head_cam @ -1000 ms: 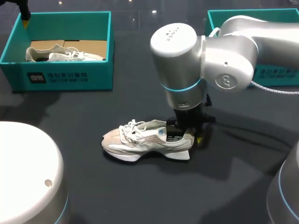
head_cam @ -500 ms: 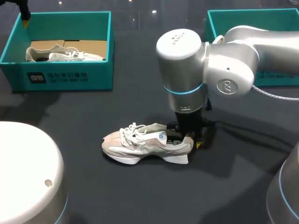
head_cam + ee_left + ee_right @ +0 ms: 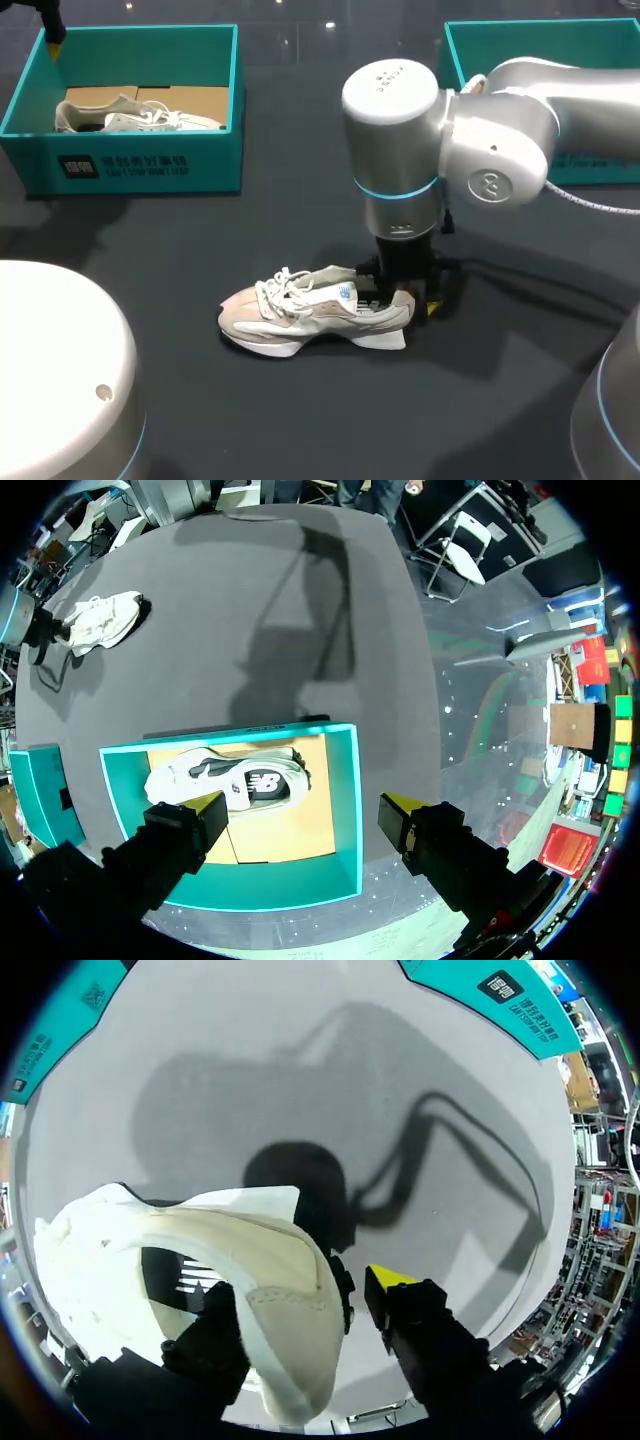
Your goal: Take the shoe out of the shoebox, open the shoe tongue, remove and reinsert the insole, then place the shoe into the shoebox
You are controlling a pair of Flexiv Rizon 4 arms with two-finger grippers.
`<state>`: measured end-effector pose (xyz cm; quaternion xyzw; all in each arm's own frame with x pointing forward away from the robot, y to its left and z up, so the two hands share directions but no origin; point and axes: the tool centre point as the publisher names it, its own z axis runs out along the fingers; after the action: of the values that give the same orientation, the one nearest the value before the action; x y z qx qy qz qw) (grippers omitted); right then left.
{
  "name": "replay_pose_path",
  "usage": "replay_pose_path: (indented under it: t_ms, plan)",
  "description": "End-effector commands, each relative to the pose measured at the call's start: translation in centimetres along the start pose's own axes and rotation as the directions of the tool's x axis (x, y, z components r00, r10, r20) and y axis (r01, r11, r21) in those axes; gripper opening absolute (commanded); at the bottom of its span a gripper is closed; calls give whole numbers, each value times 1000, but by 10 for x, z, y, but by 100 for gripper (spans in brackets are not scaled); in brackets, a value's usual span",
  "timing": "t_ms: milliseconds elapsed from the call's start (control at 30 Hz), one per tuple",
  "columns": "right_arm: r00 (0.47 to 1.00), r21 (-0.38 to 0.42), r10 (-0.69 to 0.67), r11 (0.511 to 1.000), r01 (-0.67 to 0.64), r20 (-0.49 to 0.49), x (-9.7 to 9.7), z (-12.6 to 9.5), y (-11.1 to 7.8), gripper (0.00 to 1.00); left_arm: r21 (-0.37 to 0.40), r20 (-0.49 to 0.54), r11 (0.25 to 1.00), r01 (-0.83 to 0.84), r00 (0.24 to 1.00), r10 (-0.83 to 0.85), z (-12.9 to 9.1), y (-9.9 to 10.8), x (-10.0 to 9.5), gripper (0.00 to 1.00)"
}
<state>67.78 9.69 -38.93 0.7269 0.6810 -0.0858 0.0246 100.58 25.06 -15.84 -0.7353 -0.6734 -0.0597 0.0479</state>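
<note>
**Cream sneaker out on the table, right jaws astride its heel**

Cream and white, the sneaker (image 3: 310, 310) lies on its sole on the dark table (image 3: 300, 430), toe towards my left, well apart from both teal shoeboxes. Over the last second the right arm (image 3: 480, 130) has swung its elbow a little further to my right. The sneaker has barely moved under it, only its heel nudging slightly.

In the right wrist view the right jaws stand open across the heel. One finger is down inside the shoe's opening, and the yellow-tipped finger (image 3: 390, 1282) is outside, with a sliver of table showing between it and the heel (image 3: 300, 1330).

That reads as the first step done: the sneaker is out and set down. The tongue is probably next.

The left jaws are spread wide and hold nothing. They hang above the left shoebox (image 3: 345, 810), where a second sneaker (image 3: 235, 780) lies on brown card. The right shoebox (image 3: 600, 160) is partly hidden behind the arm.
</note>
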Motion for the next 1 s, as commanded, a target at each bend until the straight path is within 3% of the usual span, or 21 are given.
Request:
replay_pose_path:
  t_ms: [33, 267, 367, 433, 500, 767, 800, 867, 933, 1000]
  plan:
    - [1000, -23, -7, 1000, 7, -15, -5, -13, -6, 100, -1, -2, 1000, -1, 1000, 1, 0, -1, 0, 100]
    - [987, -94, -104, 991, 93, -121, -19, -58, -10, 100, -1, -2, 1000, -1, 1000, 1, 0, -1, 0, 100]
    - [958, -137, -200, 975, 174, -207, -31, -78, -9, 100, -1, -2, 1000, -1, 1000, 1, 0, -1, 0, 100]
    - [898, -161, -296, 953, 256, -324, -41, -91, -7, 100, -1, -2, 1000, -1, 1000, 1, 0, -1, 0, 100]
    - [908, -92, -333, 943, 321, -253, -50, -102, -3, 100, -1, -2, 1000, -1, 1000, 1, 0, -1, 0, 100]
    - [908, -92, -333, 943, 321, -253, -50, -102, -3, 100, -1, -2, 1000, -1, 1000, 1, 0, -1, 0, 100]
    - [859, -151, -441, 897, 415, -258, -42, -97, -6, 100, -1, -2, 1000, -1, 1000, 1, 0, -1, 0, 100]
    - [697, -285, -651, 759, 585, -300, -39, -87, -15, 100, -1, -2, 1000, -1, 1000, 1, 0, -1, 0, 100]
    - [520, -475, -790, 612, 633, -326, -50, -87, -25, 100, -1, -2, 1000, -1, 1000, 1, 0, -1, 0, 100]
    - [414, -600, -851, 523, 606, -324, -66, -90, -29, 100, -1, -2, 1000, -1, 1000, 1, 0, -1, 0, 100]
